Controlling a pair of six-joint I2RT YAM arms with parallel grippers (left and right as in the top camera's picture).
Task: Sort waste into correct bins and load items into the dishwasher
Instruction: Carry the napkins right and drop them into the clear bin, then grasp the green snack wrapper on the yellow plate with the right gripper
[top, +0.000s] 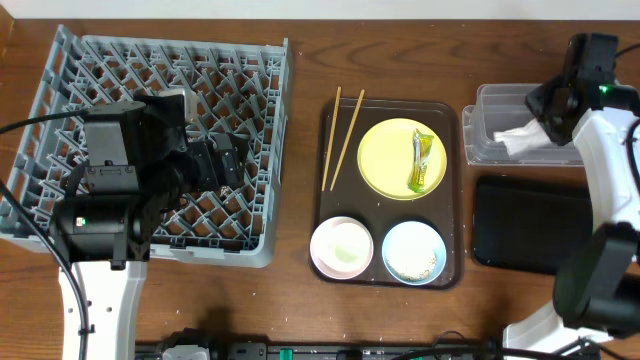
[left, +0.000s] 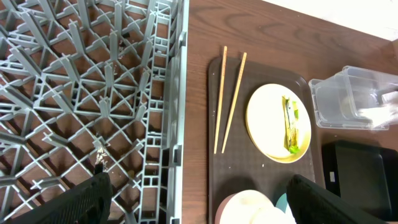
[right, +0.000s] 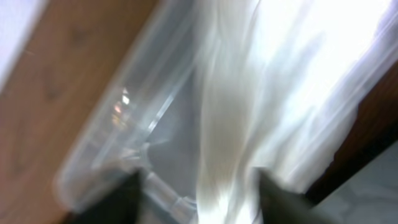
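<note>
Paper (top: 520, 140) at the tub (top: 480, 100) in the far right corner; left arm over the rack (top: 100, 60).
The rack runs along the left edge from the far edge about three quarters of the way to the near edge. A narrow strip of bare counter (top: 300, 200) parts it from the brown tray (top: 452, 205) at mid-counter, and a thinner strip parts that tray from the tub and the black tray (top: 520, 220), which lie one behind the other by the right edge. The left gripper (left: 199, 202) hangs over the rack's right half, fingers spread wide and holding nothing. The right gripper (right: 199, 202) is over the tub with its fingers apart and the blurred paper between them; I cannot tell whether they pinch it. The brown tray holds chopsticks (top: 340, 135) on its left side, a plate (top: 385, 160) with the wrapper (top: 424, 162) on it, and, toward the near edge, a pink bowl (top: 341, 246) beside a blue bowl (top: 414, 251) containing rice (top: 415, 262).
</note>
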